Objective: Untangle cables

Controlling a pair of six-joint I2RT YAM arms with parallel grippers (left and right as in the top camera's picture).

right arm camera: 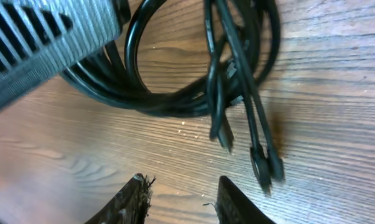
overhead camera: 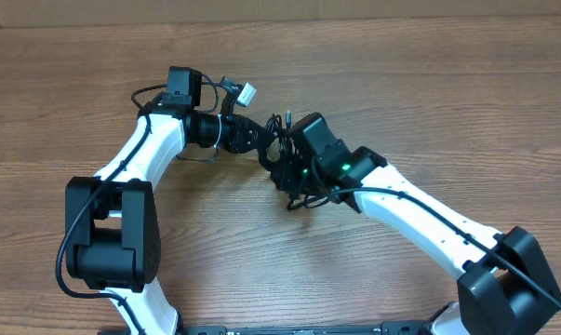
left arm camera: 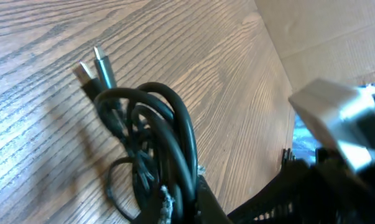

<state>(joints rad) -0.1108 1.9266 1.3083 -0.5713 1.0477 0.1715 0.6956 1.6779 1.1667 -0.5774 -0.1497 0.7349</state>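
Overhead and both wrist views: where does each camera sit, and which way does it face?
Overhead: above the table, facing straight down; left arm and right arm show.
Left wrist: on the left arm, facing down at the cables; its fingertips barely show.
Right wrist: on the right arm, facing down; the open right gripper shows.
Shared: the cables, in all three.
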